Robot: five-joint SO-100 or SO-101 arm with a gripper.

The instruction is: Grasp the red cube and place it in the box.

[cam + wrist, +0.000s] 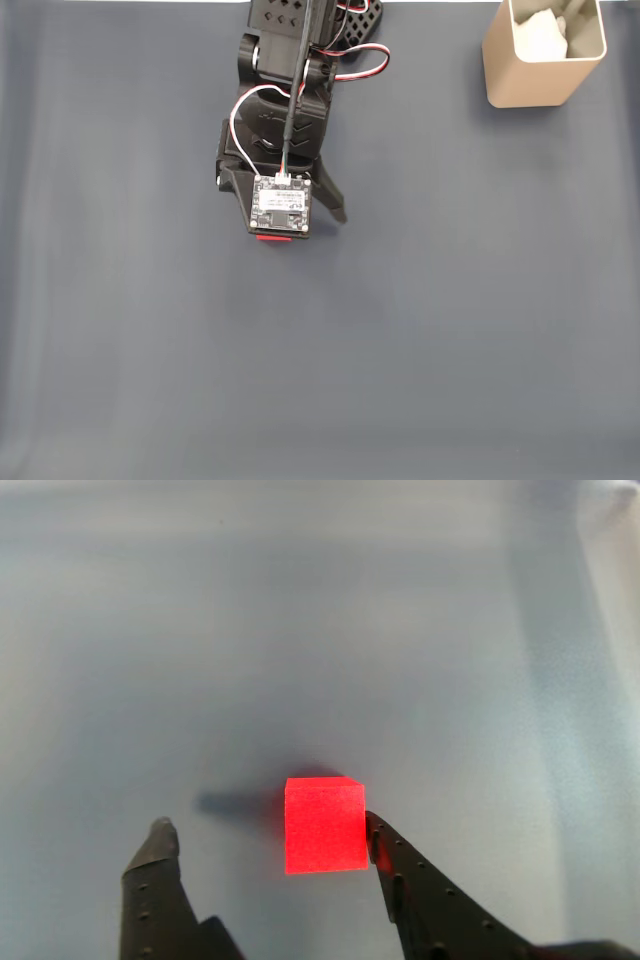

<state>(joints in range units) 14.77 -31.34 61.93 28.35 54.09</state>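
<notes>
Dark grey matte tabletop (450, 330), evenly lit. Gripper (268, 838) with fingers (152, 865) spread around the red cube (324, 825), right finger touching it, left one apart. Cube resting on the tabletop. Beige box (530, 80) upright at upper right, well apart.

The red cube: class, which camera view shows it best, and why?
The wrist view: the red cube sits unobstructed on the table, between the open pincer fingers, touching the right one. In the fixed view the wrist camera board covers it, leaving a thin red sliver.
</notes>
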